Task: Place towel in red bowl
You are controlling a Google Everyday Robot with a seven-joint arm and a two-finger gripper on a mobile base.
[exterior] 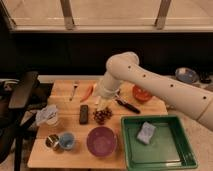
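The towel is a crumpled white and pale blue cloth lying at the left edge of the wooden table. The red bowl stands at the back right of the table, partly behind my white arm. My gripper hangs well above the middle of the table, just behind a bunch of dark grapes. It is well to the right of the towel and left of the red bowl. Nothing shows in it.
A purple bowl stands at the front, with two small cups to its left. A green tray with a grey-blue pad sits at the right. A black remote, carrot, fork and black tool lie around the gripper.
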